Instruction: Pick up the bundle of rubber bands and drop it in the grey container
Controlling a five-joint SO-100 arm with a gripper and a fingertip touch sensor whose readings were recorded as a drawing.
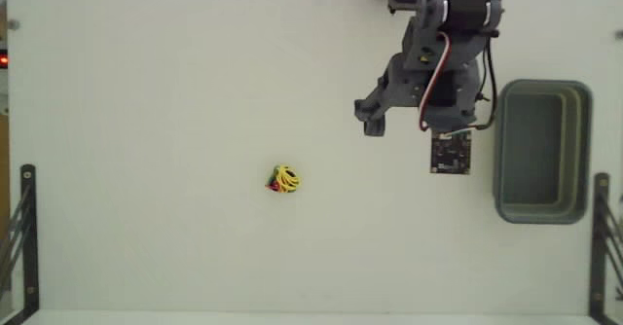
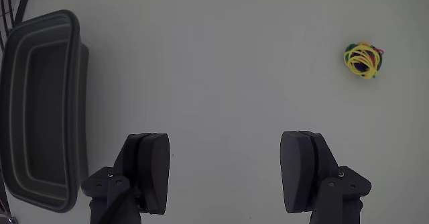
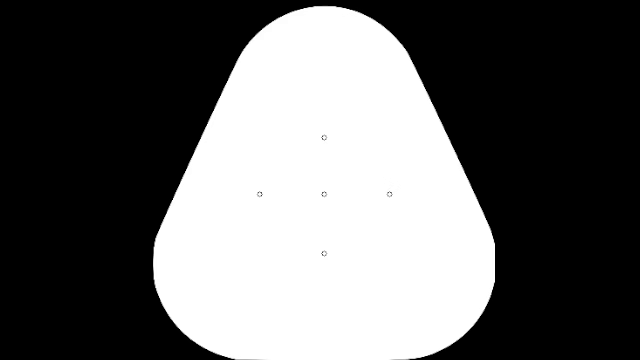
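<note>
Yellow mostly, one bundle of rubber bands sits alone mid-worktop, well apart from the one grey container at the right edge. One pincer hangs spread wide, pinching nothing, beside one small black circuit board.

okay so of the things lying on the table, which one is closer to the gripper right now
The grey-green plastic tub; in the wrist view it lies just beside the open gripper, while the small yellow clump of rubber bands sits farther off.
</note>
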